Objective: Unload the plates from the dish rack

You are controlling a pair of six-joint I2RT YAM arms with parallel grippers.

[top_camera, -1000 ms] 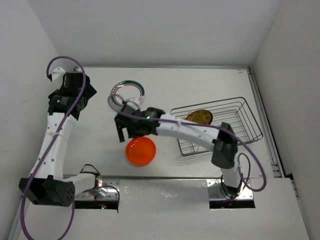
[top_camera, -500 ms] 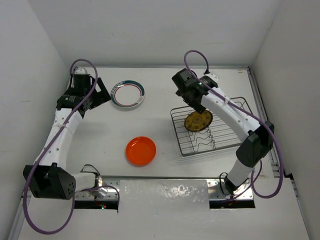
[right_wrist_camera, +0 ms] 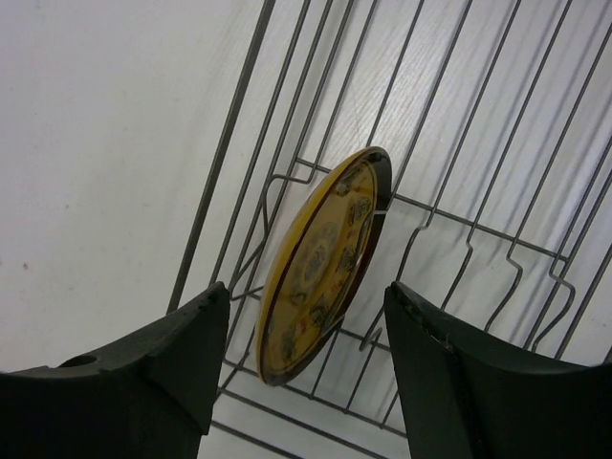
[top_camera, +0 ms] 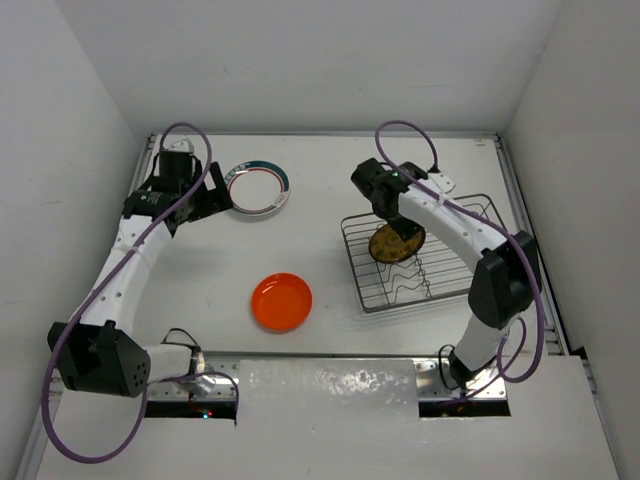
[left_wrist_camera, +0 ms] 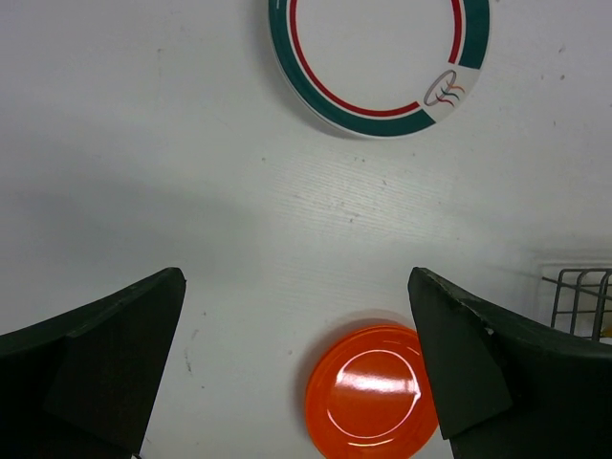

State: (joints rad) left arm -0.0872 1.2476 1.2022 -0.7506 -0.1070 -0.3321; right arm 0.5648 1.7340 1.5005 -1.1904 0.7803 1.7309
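Note:
A yellow-faced plate with dots [top_camera: 396,243] stands on edge in the silver wire dish rack [top_camera: 470,285]. In the right wrist view the plate [right_wrist_camera: 320,268] leans against a wavy divider of the rack [right_wrist_camera: 478,172]. My right gripper [top_camera: 400,222] is open just above it, its jaws on either side and apart from the plate [right_wrist_camera: 306,354]. An orange plate [top_camera: 281,301] and a white plate with a teal-and-red rim [top_camera: 257,188] lie flat on the table. My left gripper [top_camera: 205,195] is open and empty beside the white plate, with both plates in its view [left_wrist_camera: 371,392], [left_wrist_camera: 380,62].
White walls close the table on the left, back and right. The rack's far right side nears a metal rail [top_camera: 530,250]. A rack corner [left_wrist_camera: 579,301] shows at the right edge of the left wrist view.
My right arm has swung from over the orange plate to the dish rack, over the yellow plate. My left arm has shifted right, toward the white plate.

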